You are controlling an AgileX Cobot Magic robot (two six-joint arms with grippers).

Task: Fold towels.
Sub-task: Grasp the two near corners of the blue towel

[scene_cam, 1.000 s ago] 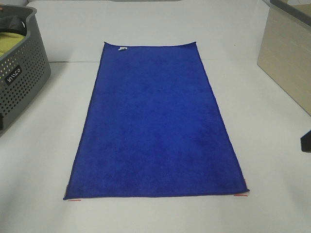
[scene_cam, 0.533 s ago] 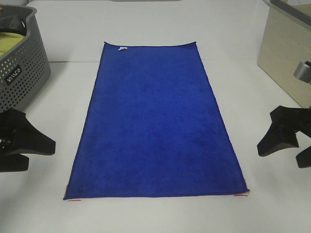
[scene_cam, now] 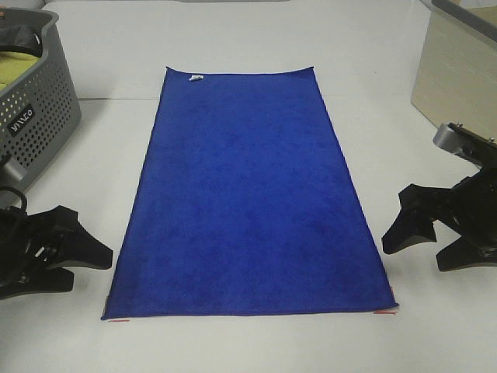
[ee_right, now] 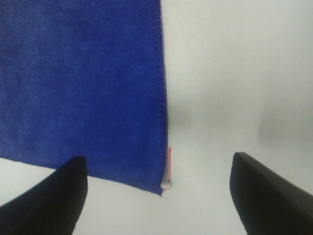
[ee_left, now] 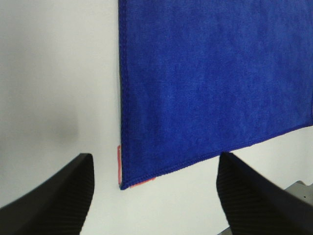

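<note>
A royal-blue towel (scene_cam: 248, 194) lies flat and spread out on the white table, its small white tag (scene_cam: 194, 78) at the far left corner. My left gripper (scene_cam: 92, 266) hovers open just off the towel's near left corner (ee_left: 122, 185), nothing between its fingers (ee_left: 68, 188). On the other side my right gripper (scene_cam: 408, 242) stands open beside the near right corner (ee_right: 160, 192), also empty. Both wrist views (ee_left: 154, 196) (ee_right: 159, 196) look down on those corners framed by black fingers (ee_right: 264, 188).
A grey perforated basket (scene_cam: 35, 116) holding a yellow-green cloth (scene_cam: 15, 66) stands at the far left. A beige box (scene_cam: 458, 85) sits at the far right. Red tape marks (scene_cam: 384, 312) lie at the towel's near corners.
Both arms have come into view from the sides and moved inward toward the towel's near corners. The towel has not moved.
</note>
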